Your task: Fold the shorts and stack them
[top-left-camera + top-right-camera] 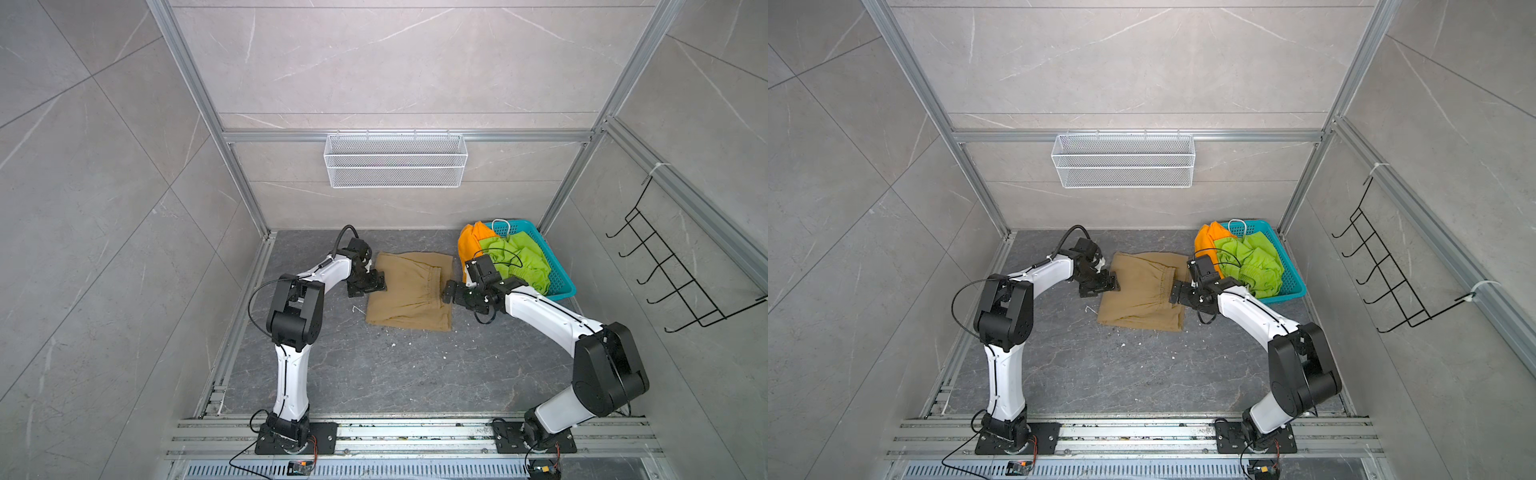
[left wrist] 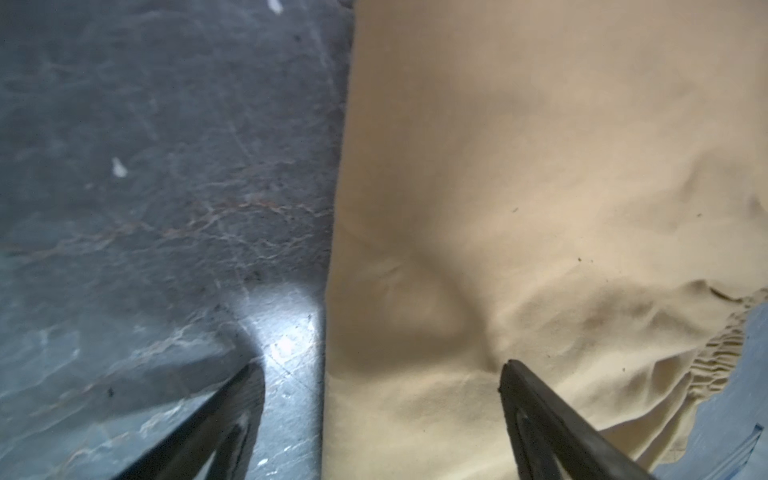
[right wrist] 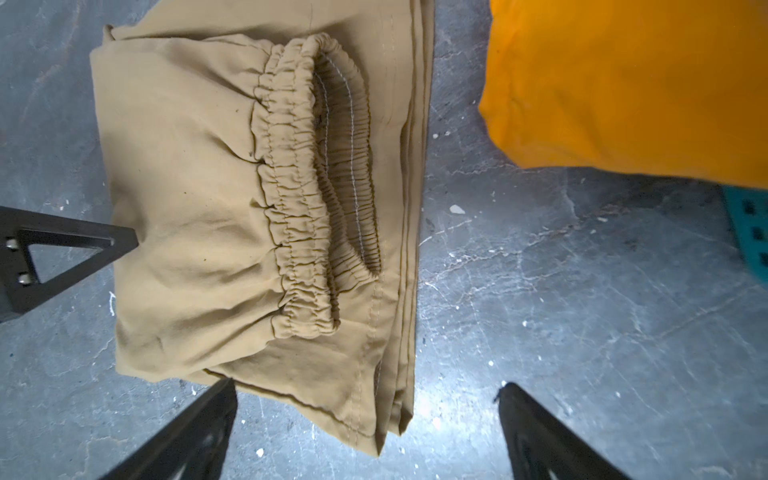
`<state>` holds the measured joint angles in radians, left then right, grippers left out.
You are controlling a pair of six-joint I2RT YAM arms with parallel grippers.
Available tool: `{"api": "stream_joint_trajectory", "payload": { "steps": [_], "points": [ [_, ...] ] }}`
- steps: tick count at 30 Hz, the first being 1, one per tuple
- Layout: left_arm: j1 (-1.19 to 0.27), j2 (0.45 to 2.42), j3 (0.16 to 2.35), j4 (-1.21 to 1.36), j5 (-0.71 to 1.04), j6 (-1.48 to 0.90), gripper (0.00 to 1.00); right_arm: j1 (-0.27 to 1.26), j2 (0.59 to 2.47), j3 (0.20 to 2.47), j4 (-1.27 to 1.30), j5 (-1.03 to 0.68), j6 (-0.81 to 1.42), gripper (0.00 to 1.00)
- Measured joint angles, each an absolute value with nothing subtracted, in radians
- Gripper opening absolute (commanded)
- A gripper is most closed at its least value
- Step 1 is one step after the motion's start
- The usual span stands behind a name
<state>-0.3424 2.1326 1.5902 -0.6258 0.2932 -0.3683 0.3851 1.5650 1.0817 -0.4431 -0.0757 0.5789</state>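
Khaki shorts (image 1: 409, 291), folded, lie flat on the table (image 1: 374, 374). Your left gripper (image 2: 381, 365) straddles their edge, jaws parted, nothing clamped; your right gripper (image 3: 368, 382) gapes wide over the layered corner. Pinch one layer only and the fold may spring open; the orange shorts (image 3: 623, 83) lie just beside.

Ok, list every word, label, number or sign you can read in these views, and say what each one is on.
None can be read. The khaki shorts, orange shorts and lime green shorts show no legible print, nor does the teal basket. Any marking on the small circuit board by the left arm's base is too small to read.
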Motion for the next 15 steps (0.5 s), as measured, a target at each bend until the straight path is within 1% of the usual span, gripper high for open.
{"api": "stream_joint_trajectory", "payload": {
  "steps": [3, 5, 6, 11, 15],
  "points": [
    [-0.341, 2.149, 1.592, -0.629, 0.313, -0.365, 0.23, 0.381, 1.562, 1.077, -0.432, -0.09, 0.579, 1.0],
    [-0.337, 2.154, 1.592, -0.638, 0.316, -0.36, 0.04, 0.381, 1.56, 1.075, -0.428, -0.098, 0.579, 1.0],
    [-0.334, 2.154, 1.592, -0.645, 0.318, -0.356, 0.0, 0.381, 1.559, 1.072, -0.426, -0.102, 0.579, 1.0],
    [-0.307, 2.143, 1.594, -0.706, 0.272, -0.293, 0.0, 0.381, 1.551, 1.068, -0.41, -0.133, 0.588, 1.0],
    [-0.258, 2.102, 1.594, -0.808, 0.082, -0.21, 0.0, 0.383, 1.55, 1.048, -0.361, -0.192, 0.631, 1.0]
  ]
}}
